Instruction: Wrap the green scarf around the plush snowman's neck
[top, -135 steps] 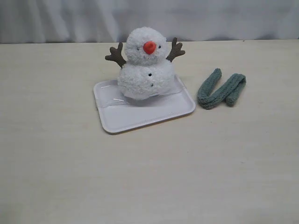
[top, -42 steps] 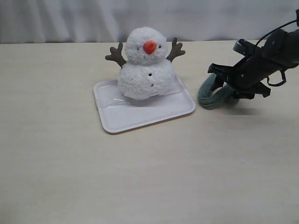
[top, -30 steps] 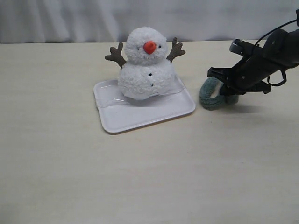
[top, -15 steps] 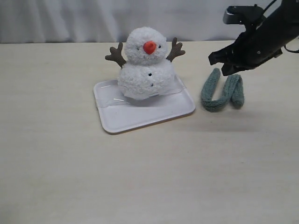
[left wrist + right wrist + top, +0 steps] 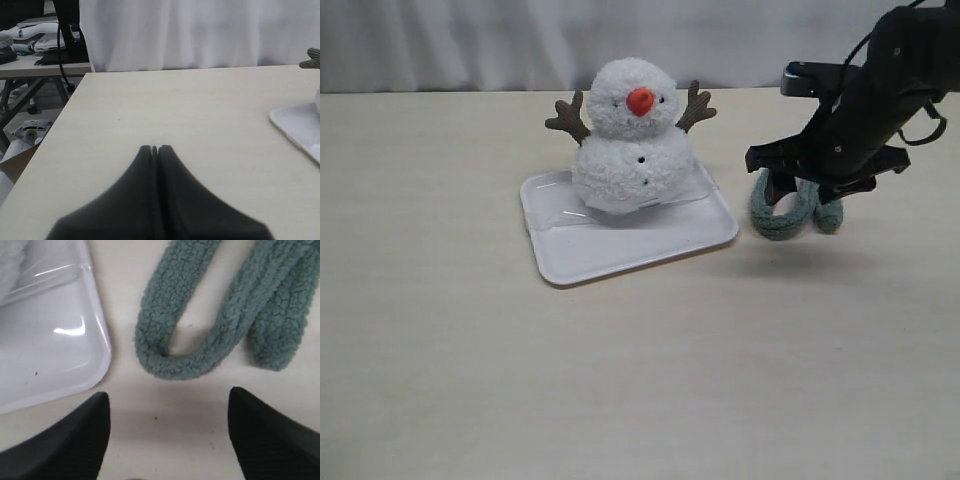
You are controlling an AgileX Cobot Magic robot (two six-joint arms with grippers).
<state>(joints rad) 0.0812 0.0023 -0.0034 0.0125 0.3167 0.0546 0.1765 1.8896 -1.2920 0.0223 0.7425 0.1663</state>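
Right claw (image 5: pixel 167 397) wide open, empty | scarf (image 5: pixel 160 305) folded in U just ahead of tips, beside tray (image 5: pixel 75 365) | right arm (image 5: pixel 895 70) nearer

A: Exterior view: right gripper (image 5: pixel 810 178) covers the green scarf (image 5: pixel 780 218)'s upper part. Only the loop and the right-hand end below the gripper show.
B: Right wrist view: one scarf end cut off ahead of the gripper. Plush snowman (image 5: pixel 10 262) is an edge sliver.

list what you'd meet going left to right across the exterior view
plush snowman → green scarf. Left out: the white tray, which spans the same stretch as the snowman, and the right gripper, which hangs open over the scarf.
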